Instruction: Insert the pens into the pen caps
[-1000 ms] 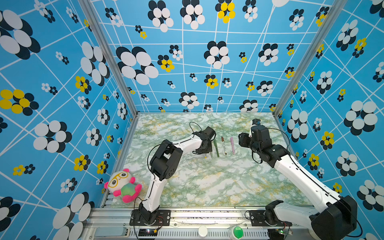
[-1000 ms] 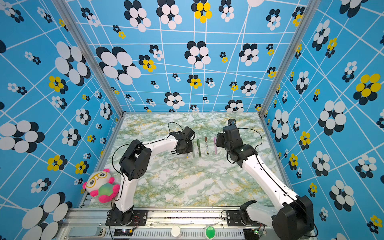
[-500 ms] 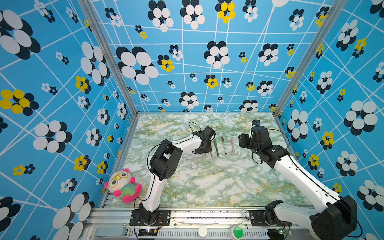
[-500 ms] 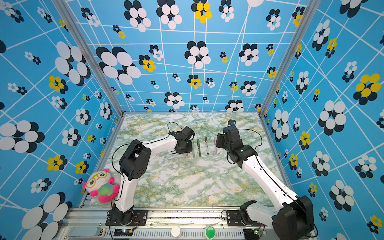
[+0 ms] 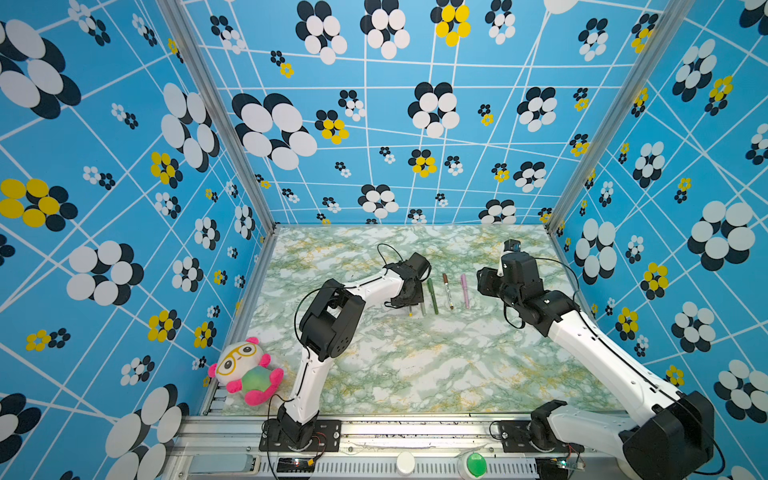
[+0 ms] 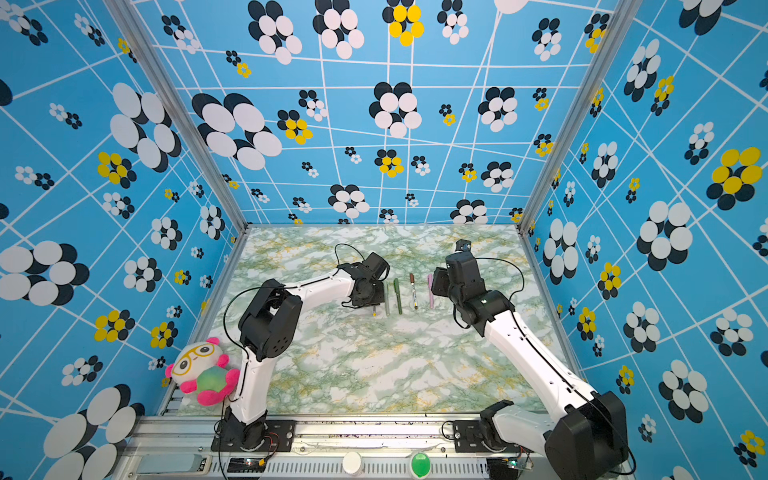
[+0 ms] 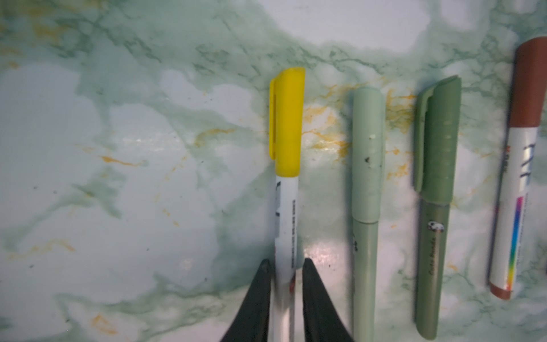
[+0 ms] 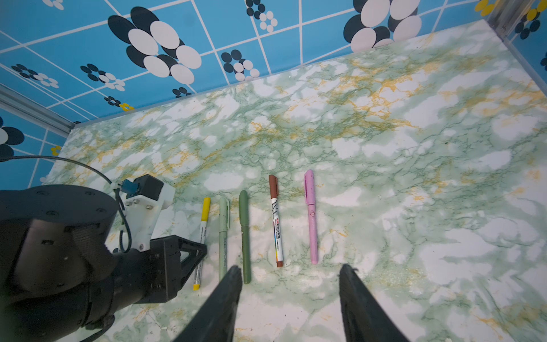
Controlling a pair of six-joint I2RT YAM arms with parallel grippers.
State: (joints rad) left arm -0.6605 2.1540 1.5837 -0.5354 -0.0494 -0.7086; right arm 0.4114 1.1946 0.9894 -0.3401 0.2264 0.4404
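Pens (image 8: 276, 225) number five and caps (image 7: 287, 124) five, every cap fitted. They lie parallel on the desk (image 8: 414, 148), from the left arm's side: yellow pen (image 8: 202, 237), pale green pen (image 8: 223, 237), dark green pen (image 8: 245, 237), brown pen (image 8: 276, 207), pink pen (image 8: 311, 216). Left tool (image 7: 286, 262) is narrow, its fingers (image 7: 260, 296) either side of the yellow pen's barrel; whether they press it I cannot tell. Right tool (image 8: 290, 267) gapes wide, empty, beside the pink pen.

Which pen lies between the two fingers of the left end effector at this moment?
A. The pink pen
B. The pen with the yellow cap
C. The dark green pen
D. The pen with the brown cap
B: in the left wrist view the left end effector straddles the white body of the yellow-capped pen, while the pale green pen lies next to it, outside the fingers.
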